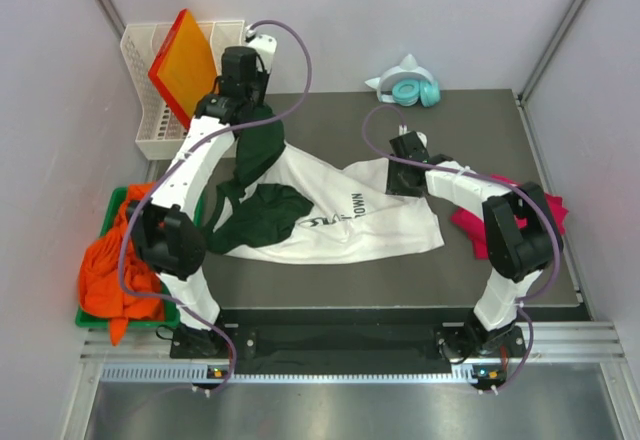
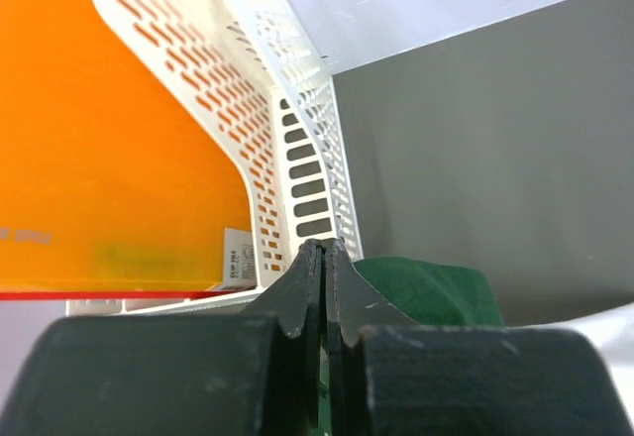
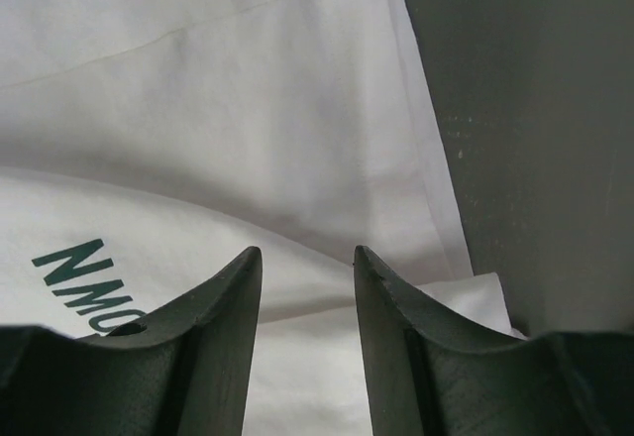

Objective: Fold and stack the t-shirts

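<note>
The green shirt [image 1: 258,150] is clamped in the left gripper [image 2: 322,255] (beside the rack [image 2: 297,139]). The right gripper [image 3: 307,258] is held apart over the white shirt [image 3: 248,129].

You have on the worktop [image 1: 480,140]: teal headphones [image 1: 415,91], far edge; white slotted rack [image 1: 140,70] holding orange board [image 1: 182,65]; green crate [image 1: 112,200], left.

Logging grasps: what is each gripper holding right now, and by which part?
Left gripper pinches the white-and-green t-shirt by its dark green part; right gripper is open, holding nothing.
</note>
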Available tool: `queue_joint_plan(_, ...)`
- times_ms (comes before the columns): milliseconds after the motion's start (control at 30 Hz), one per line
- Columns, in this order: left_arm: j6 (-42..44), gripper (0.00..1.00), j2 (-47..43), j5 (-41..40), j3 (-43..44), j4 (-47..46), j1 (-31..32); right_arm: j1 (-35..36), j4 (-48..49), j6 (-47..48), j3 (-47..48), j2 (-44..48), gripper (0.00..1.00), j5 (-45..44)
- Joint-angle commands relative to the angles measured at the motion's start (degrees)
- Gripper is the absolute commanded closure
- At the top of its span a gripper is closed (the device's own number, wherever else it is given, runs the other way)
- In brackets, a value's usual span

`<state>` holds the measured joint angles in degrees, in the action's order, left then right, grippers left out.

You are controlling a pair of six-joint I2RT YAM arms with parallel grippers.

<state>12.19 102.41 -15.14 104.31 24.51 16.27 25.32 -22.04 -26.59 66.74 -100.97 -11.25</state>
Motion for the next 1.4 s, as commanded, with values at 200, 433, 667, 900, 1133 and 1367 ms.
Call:
queue_joint_plan(200, 0.73, 1.0, -1.6, 4.33, -6.91, -3.24, 4.47, -3.61, 2.18, 0.57, 1.28, 2.27, 0.57, -2.02)
queue_joint_plan(433, -0.06, 1.0, -1.87, 3.89, -9.3, -2.98, 5.79, -7.04, 1.13, 2.41, 15.22, -6.93, 0.56, -2.2)
queue_joint_plan(667, 0.03, 1.0, -1.86, 3.27, -9.3, -2.8, 5.79, -7.21, -2.3, 3.82, 28.0, -16.89, 0.56, -1.59)
queue_joint_plan(900, 1.09, 1.0, -1.95, 2.13, -9.48, -2.54, 5.79, -8.53, -2.92, 2.77, 30.03, -21.28, 0.57, 0.52)
queue_joint_plan(1133, 1.26, 1.0, -1.51, 1.6, -9.48, -2.8, 5.88, -8.53, -3.18, 2.16, 29.24, -22.78, 0.59, 1.4)
queue_joint_plan(1367, 1.0, 1.0, -1.25, 1.6, -9.65, -2.8, 5.88, -8.53, -3.44, 1.89, 28.18, -23.4, 0.77, 1.93)
